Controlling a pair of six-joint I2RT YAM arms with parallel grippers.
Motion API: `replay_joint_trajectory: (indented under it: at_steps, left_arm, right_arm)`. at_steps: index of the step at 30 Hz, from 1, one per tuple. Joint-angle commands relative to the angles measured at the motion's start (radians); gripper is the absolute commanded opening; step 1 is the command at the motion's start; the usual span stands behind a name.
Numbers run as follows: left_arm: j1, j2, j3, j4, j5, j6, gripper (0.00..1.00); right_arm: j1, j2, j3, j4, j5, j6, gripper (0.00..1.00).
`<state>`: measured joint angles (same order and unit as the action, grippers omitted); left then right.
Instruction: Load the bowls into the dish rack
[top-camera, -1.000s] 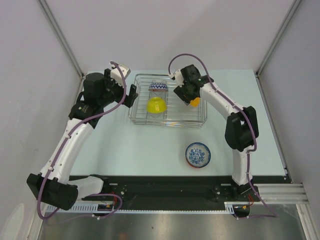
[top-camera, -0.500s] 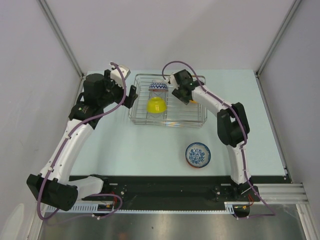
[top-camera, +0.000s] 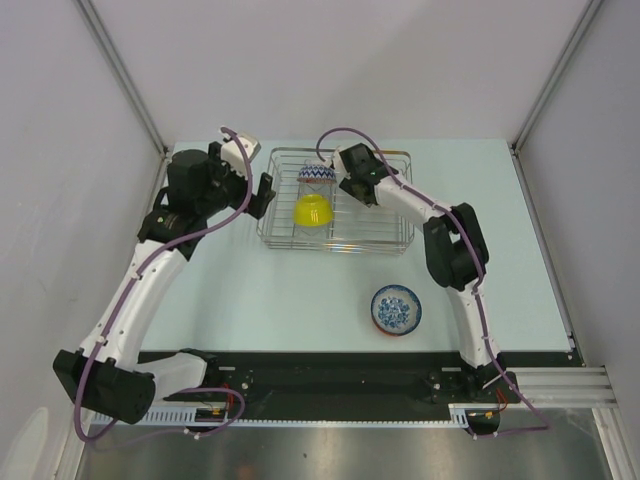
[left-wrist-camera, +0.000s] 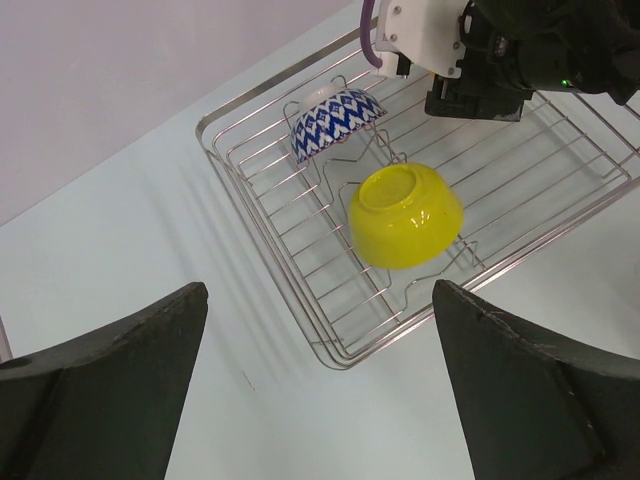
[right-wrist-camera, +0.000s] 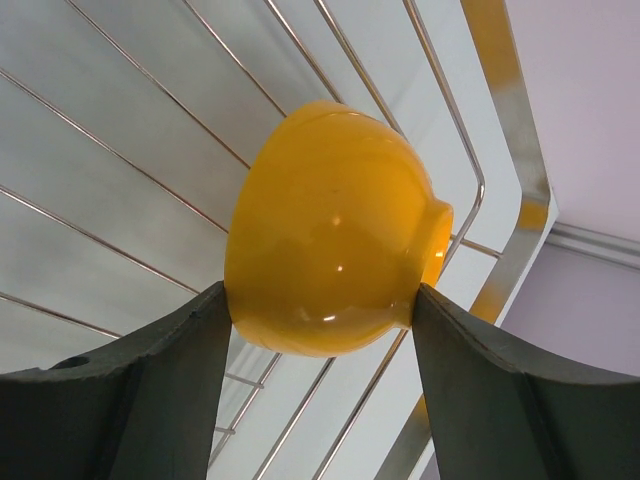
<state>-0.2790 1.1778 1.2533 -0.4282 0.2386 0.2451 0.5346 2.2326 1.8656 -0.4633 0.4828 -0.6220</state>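
Top view. Upper centre of the frame: silver wire dish rack (top-camera: 375, 236) on the pale counter (top-camera: 250, 290), with two bowls showing inside. Zigzag bowl (top-camera: 317, 172) at the rack's far edge, lime-yellow bowl (top-camera: 313, 209) just below it in the frame, both in the left half. Right half of the rack bare wire apart from the arm above it. White-and-blue bowl (top-camera: 396, 309) mouth up on the counter at lower right of centre, well apart from the rack. Left end effector (top-camera: 262, 193) just beside the rack's left rim, spread wide, holding nothing. Right end effector (top-camera: 366, 192) over the rack's middle; grip and load hidden here by the wrist.

Left wrist view. Wide-apart dark left fingers (left-wrist-camera: 100, 395) in the two lower corners, only counter between them. Rack running from centre to upper right. Clearer here than from above: both bowls mouth down and tilted against the wire dividers, the yellow one foot up, the zigzag one beyond it. Right end effector at top right, over the rack wires.

Right wrist view. Shown nowhere else: orange bowl (right-wrist-camera: 330, 230), on its side with the foot toward the right of the frame, clamped between the right fingers (right-wrist-camera: 130, 400), both touching its wall. Rack wires behind it, rim at right. Cannot tell whether bowl touches wire.
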Motion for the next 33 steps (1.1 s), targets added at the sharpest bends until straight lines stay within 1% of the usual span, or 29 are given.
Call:
replay_joint_trajectory:
  at_steps: [1,3,4,6,7,9,10,12,13,15,19,21,22,24,25,27,28,30,33]
  left_arm:
    - [0.011,-0.040,-0.011,0.032,0.007,0.008,1.00]
    - [0.011,-0.044,-0.009,0.034,0.010,0.008,1.00]
    - [0.012,-0.044,-0.009,0.032,0.010,0.006,1.00]
    - [0.014,-0.044,-0.011,0.032,0.013,0.006,1.00]
    - [0.015,-0.046,-0.012,0.032,0.014,0.008,1.00]
    - [0.015,-0.047,-0.012,0.034,0.016,0.008,1.00]
    - [0.015,-0.050,-0.014,0.035,0.016,0.006,1.00]
    - [0.017,-0.052,-0.015,0.037,0.016,0.006,1.00]
    - [0.017,-0.050,-0.017,0.036,0.016,0.006,1.00]
    - [0.018,-0.052,-0.015,0.039,0.018,0.006,1.00]
    - [0.020,-0.053,-0.015,0.036,0.019,0.008,1.00]
    - [0.023,-0.056,-0.015,0.037,0.021,0.008,1.00]
    - [0.024,-0.055,-0.017,0.037,0.021,0.010,1.00]
    - [0.026,-0.058,-0.018,0.037,0.025,0.008,1.00]
    - [0.027,-0.060,-0.022,0.040,0.025,0.006,1.00]
    - [0.027,-0.063,-0.023,0.040,0.027,0.010,1.00]
    - [0.031,-0.061,-0.023,0.040,0.028,0.008,1.00]
    - [0.032,-0.064,-0.026,0.042,0.030,0.008,1.00]
    - [0.034,-0.066,-0.025,0.042,0.033,0.006,1.00]
  right_arm:
    - [0.014,0.047,0.037,0.020,-0.016,0.002,0.12]
    - [0.018,0.058,0.037,0.015,-0.023,0.008,0.18]
    - [0.021,0.062,0.037,0.015,-0.026,0.014,0.23]
    - [0.022,0.068,0.037,0.015,-0.027,0.018,0.27]
    - [0.024,0.073,0.037,0.017,-0.032,0.021,0.33]
    - [0.024,0.079,0.037,0.018,-0.032,0.024,0.38]
    - [0.024,0.087,0.037,0.018,-0.032,0.025,0.43]
    - [0.024,0.091,0.035,0.017,-0.032,0.027,0.47]
    - [0.024,0.094,0.033,0.017,-0.033,0.027,0.52]
    - [0.027,0.104,0.033,0.014,-0.035,0.031,0.55]
    - [0.028,0.108,0.018,0.018,-0.033,0.027,0.66]
    - [0.027,0.110,0.015,0.017,-0.035,0.027,0.68]
    - [0.027,0.108,0.014,0.017,-0.029,0.025,0.72]
    - [0.027,0.104,0.007,0.011,-0.027,0.027,0.75]
    - [0.027,0.102,0.004,0.009,-0.027,0.030,0.79]
    - [0.024,0.095,-0.005,0.003,-0.030,0.034,0.82]
    - [0.022,0.091,-0.009,0.002,-0.033,0.038,0.86]
    - [0.021,0.084,-0.023,-0.001,-0.041,0.041,0.88]
    - [0.015,0.078,-0.034,-0.001,-0.046,0.047,0.89]
